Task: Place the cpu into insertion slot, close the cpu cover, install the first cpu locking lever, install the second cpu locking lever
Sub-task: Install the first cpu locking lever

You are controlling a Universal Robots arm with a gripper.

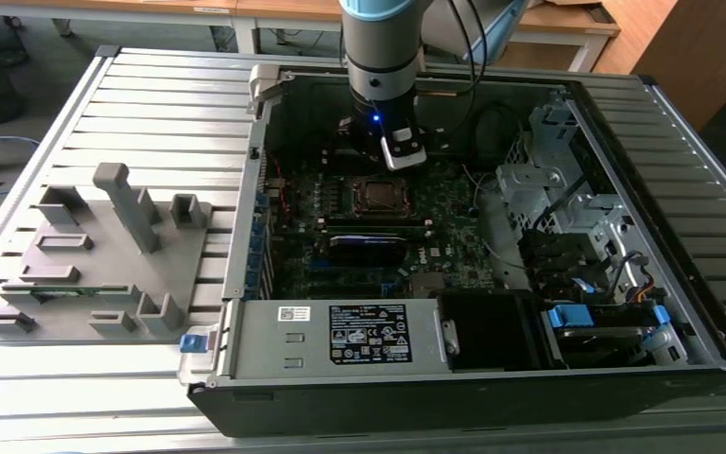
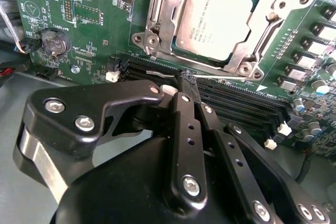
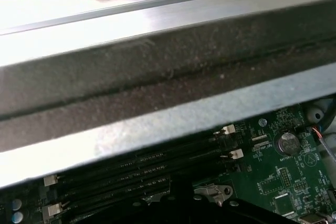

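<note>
Looking into the open computer case (image 1: 243, 274) on the slatted table (image 1: 148, 104), you see the arm reaching straight down from the far side, with the gripper (image 1: 401, 156) low over the motherboard (image 2: 94, 3), just beyond the insertion slot (image 1: 353, 195). The second wrist view shows the cpu (image 2: 215, 22) already seated in the socket, its dull metal top showing through the window of the cpu cover (image 2: 262, 24), which lies flat over it. A thin silver locking lever (image 2: 220, 77) runs along the socket edge nearest the gripper (image 2: 187, 81). The black fingers (image 2: 184, 114) are drawn together with their tips right on that wire. They appear to be pinching it, though the tips hide the contact. Long black memory slots (image 2: 236, 100) lie between the socket and the gripper body, and they also show in the first wrist view (image 3: 136, 169) beside the case's metal wall. A round coin cell (image 2: 54, 42) sits on the green board well apart from the socket. Toward the exterior view's left, a grey fixture tray (image 1: 86, 246) rests on the table outside the case.
</note>
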